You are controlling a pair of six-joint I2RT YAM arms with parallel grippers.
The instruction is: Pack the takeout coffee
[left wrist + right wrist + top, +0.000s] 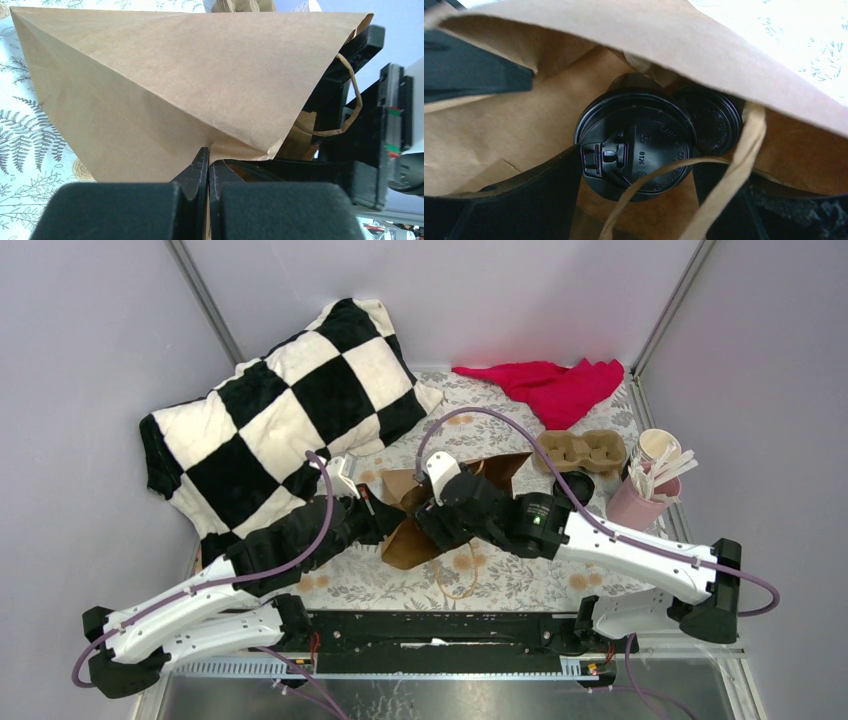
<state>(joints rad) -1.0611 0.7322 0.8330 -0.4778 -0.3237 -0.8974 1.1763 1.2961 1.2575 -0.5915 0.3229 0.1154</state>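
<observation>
A brown paper bag (412,540) stands upright at the table's middle, its mouth open upward. My left gripper (372,503) is shut on the bag's paper edge (220,100), pinching it between the fingertips (202,160). My right gripper (428,524) reaches into the bag. In the right wrist view its jaws stand on both sides of a black coffee cup (636,142), touching the lid's rim. A second black lidded cup (713,120) sits just behind it in the bag. A paper handle (724,185) hangs across the view.
A black-and-white checkered pillow (280,420) lies at the back left. At the back right are a red cloth (550,385), a cardboard cup carrier (585,450), a white paper cup (658,445) and a pink cup of stirrers (640,502). A dark round thing (579,485) sits below the carrier.
</observation>
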